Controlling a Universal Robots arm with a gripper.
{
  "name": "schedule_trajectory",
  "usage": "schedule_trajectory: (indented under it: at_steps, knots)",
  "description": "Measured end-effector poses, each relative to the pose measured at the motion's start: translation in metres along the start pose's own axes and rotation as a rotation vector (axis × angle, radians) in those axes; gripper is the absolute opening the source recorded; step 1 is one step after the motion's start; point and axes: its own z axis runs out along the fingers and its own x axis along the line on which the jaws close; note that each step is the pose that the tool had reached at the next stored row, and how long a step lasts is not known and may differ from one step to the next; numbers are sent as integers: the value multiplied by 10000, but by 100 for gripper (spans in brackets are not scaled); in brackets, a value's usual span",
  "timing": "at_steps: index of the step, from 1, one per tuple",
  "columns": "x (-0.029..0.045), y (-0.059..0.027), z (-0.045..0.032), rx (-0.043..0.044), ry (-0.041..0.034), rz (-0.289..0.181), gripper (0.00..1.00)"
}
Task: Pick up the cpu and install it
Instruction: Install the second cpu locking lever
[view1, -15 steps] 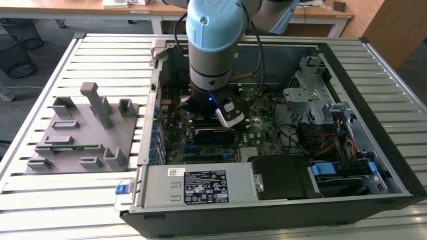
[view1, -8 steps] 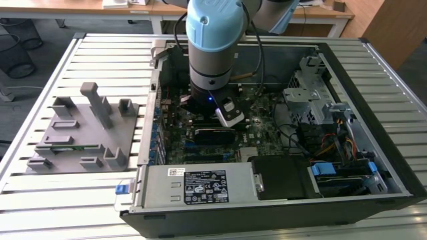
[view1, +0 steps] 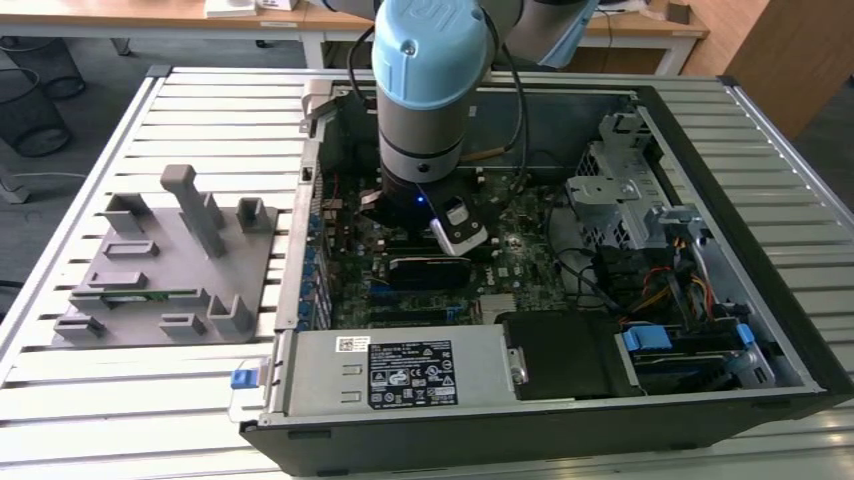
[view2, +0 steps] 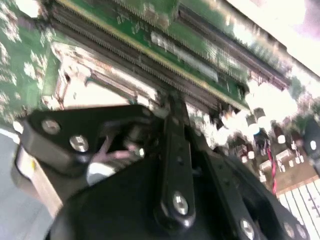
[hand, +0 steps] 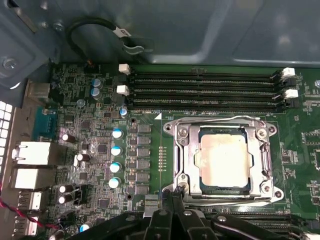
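- Gripper (hand: 172, 196), black, nearest the lens at the lower edge of the first wrist view: fingertips drawn together to a narrow point, nothing between them, tip touching or just above the near edge of the socket frame (hand: 181, 150).
- Cpu (hand: 223, 159): flat square chip with pale metal top, lying seated inside the socket frame, right of centre in the first wrist view; frame open around it, retaining wire along its upper edge.
- Memory slots (hand: 202, 91): four long black rows with white end clips, just above the socket frame in the first wrist view.
- Motherboard (hand: 95, 150): green, with blue-topped capacitors left of the socket and metal ports at the frame's left edge.
- Computer case (view1: 561, 400): open, black, lying on a slatted metal table (view1: 134, 400) in the exterior view.
- Robot arm (view1: 424, 90): pale blue and grey, reaching down into the case's middle.
- Grey fixture tray (view1: 160, 260): on the table, at the exterior view's left of the case.
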Motion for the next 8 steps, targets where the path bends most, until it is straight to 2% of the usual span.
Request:
schedule_trajectory:
  at_steps: [8]
  knots:
    - [21,0,6,-15,-2,-2,11]
